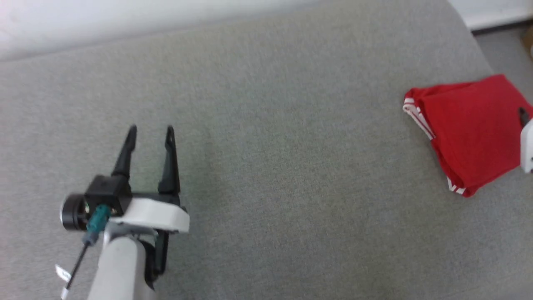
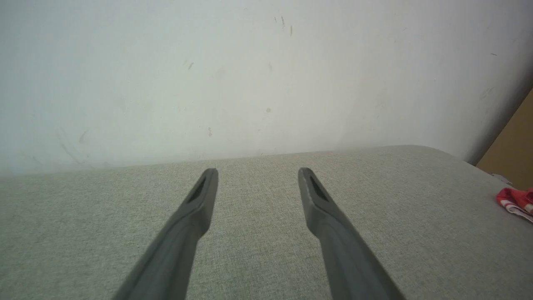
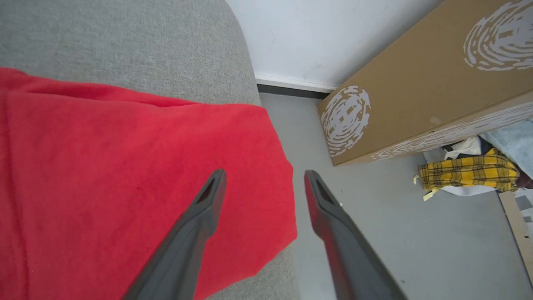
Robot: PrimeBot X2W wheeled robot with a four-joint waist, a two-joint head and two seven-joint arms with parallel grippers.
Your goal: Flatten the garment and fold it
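**Head view: left gripper (image 1: 151, 131) wide open and well apart from the red jersey shirt (image 1: 470, 125), right gripper (image 1: 524, 137) at the shirt**

At the lower left of the head view, the left gripper hovers over bare grey cushion (image 1: 270, 146), its two dark fingers spread wide and holding nothing. Its own wrist view shows the same wide gap (image 2: 258, 173) over the cushion (image 2: 258, 233). The white wall (image 2: 250, 75) stands behind it. A small slice of the shirt (image 2: 515, 202) sits far off at that view's right edge, cut by the frame.

A broad stretch of cushion lies between that gripper and the shirt. The shirt rests near the cushion's far right corner, folded into a compact bundle. Plain red cloth faces up and red-and-white striped trim (image 1: 420, 121) shows along its left edge. Whatever lies inside the folds is hidden.

Most of the right gripper is cut off by the head view's right edge, leaving a white housing and one dark fingertip over the shirt's right side. In the right wrist view its fingers stand wide apart (image 3: 265, 177). One is above the red cloth (image 3: 125, 175) and the other is past the cushion's edge, above the grey floor (image 3: 395, 233). The second finger does not touch the cloth; whether the first one does cannot be told.

Farther right stand a cardboard box (image 3: 416, 83) with white swirl prints and a yellow plaid cloth (image 3: 466, 175) on the floor.
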